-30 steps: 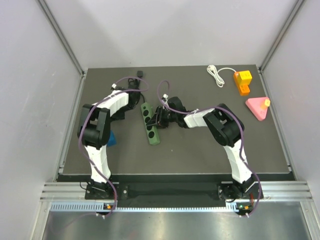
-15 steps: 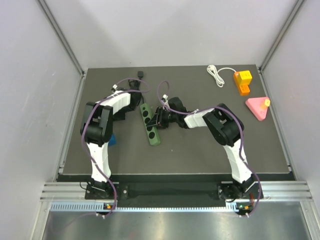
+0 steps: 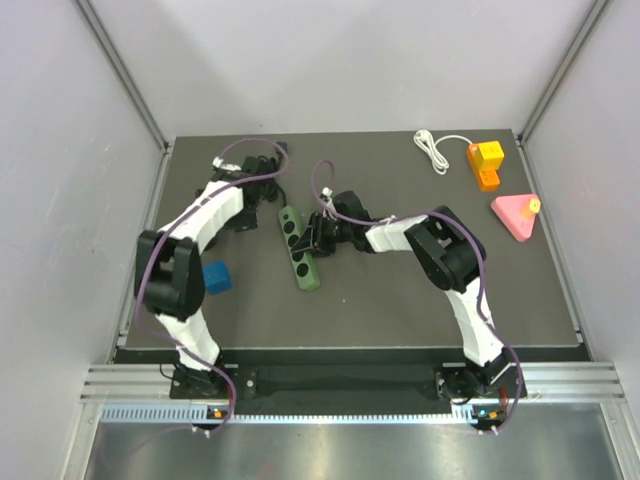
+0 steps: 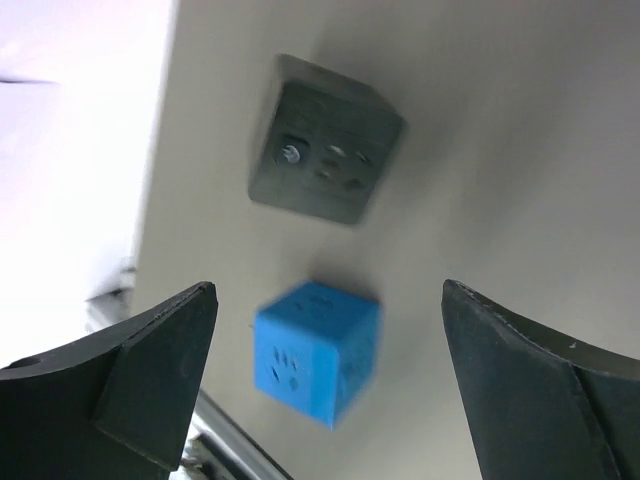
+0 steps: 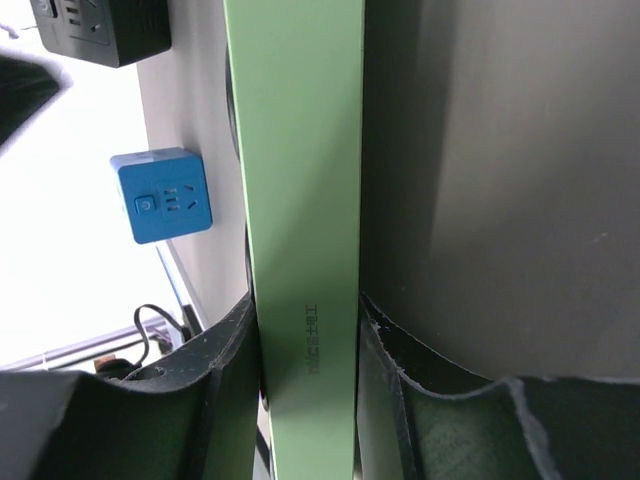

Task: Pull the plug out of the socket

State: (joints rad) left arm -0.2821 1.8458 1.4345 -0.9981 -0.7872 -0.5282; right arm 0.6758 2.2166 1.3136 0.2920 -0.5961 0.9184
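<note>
The socket, a green power strip, lies near the table's middle, and no plug shows in its outlets. My right gripper is shut on the strip's side; in the right wrist view its fingers press against the green body. A small black plug with a dark cord lies at the back, partly hidden by my left arm. My left gripper hangs open above the table with nothing between its fingers, well clear of the strip.
A blue socket cube and a black socket cube sit left of the strip. At the back right are a white cable, orange blocks and a pink triangle.
My left gripper has opened wide. The left arm has swung back and outward, away from the strip's far end, uncovering the blue cube. The right gripper and the strip have not moved.
</note>
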